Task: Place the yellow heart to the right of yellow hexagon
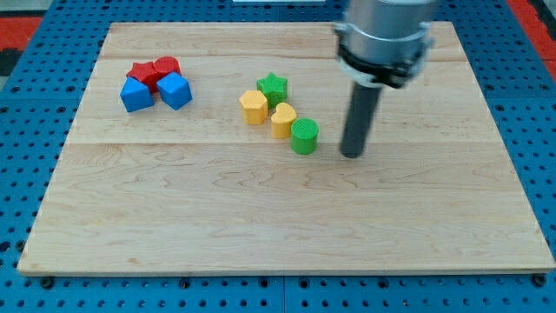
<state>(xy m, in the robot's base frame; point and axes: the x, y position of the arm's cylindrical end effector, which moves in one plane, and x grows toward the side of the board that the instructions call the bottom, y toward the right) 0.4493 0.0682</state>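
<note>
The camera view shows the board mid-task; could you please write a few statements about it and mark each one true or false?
1. My tip is at the view's right of the green cylinder. True.
2. My tip touches the yellow heart. False: the green cylinder lies between them, and the tip stands clear of it.
3. The yellow heart sits just right of the yellow hexagon, slightly lower in the view. True.
4. The green star sits among the red blocks. False: it is above the two yellow blocks.
5. Two blue blocks sit at the view's upper left. True.
</note>
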